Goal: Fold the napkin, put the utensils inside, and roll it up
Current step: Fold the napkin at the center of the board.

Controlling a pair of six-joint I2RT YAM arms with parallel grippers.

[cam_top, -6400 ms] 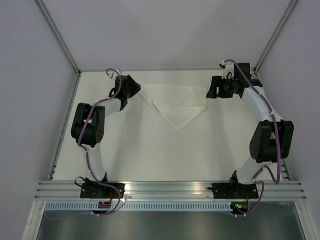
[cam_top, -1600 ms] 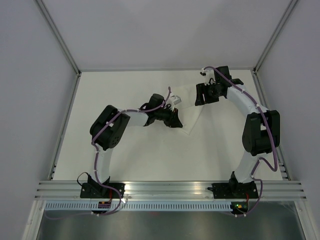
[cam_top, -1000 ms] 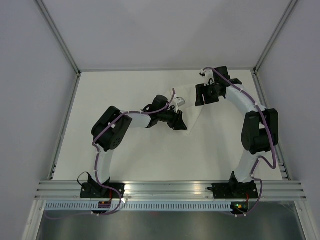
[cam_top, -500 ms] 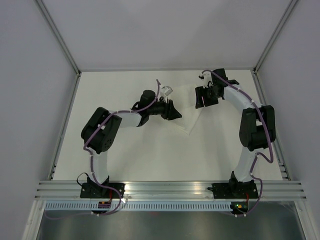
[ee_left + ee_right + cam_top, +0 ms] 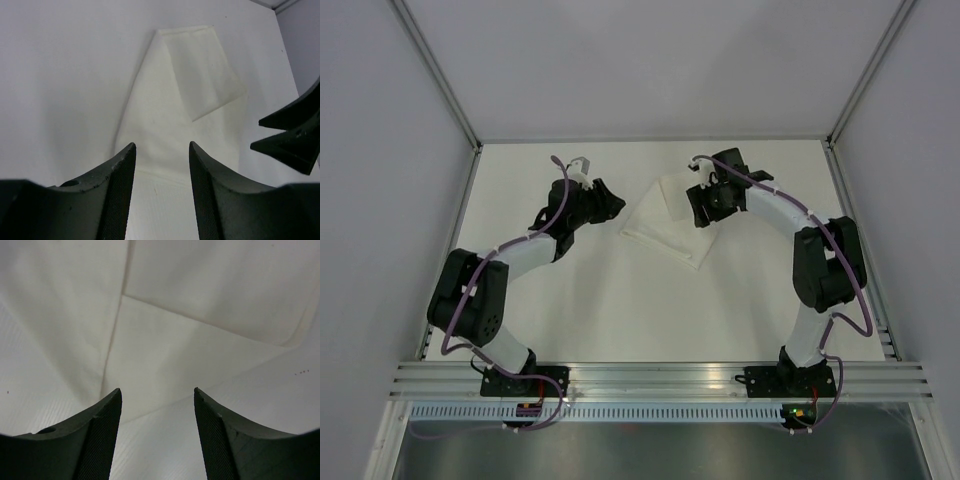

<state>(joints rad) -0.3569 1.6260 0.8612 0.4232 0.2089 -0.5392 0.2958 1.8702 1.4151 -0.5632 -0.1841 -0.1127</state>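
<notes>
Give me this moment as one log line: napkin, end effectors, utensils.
napkin: folded, lying flat | left end effector: open, empty, left of napkin | right end effector: open, over napkin | utensils: not visible

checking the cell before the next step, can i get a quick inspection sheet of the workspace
surface: white table, matte
job's things: napkin folded, lying flat at the far middle; utensils not seen in any view
clutter: nothing seen
grippers: left gripper open, empty, by the napkin's left edge; right gripper open, empty, over the napkin's right part, contact unclear
cables: purple cables run along both arms
surroundings: grey walls; aluminium rail at the near edge
</notes>
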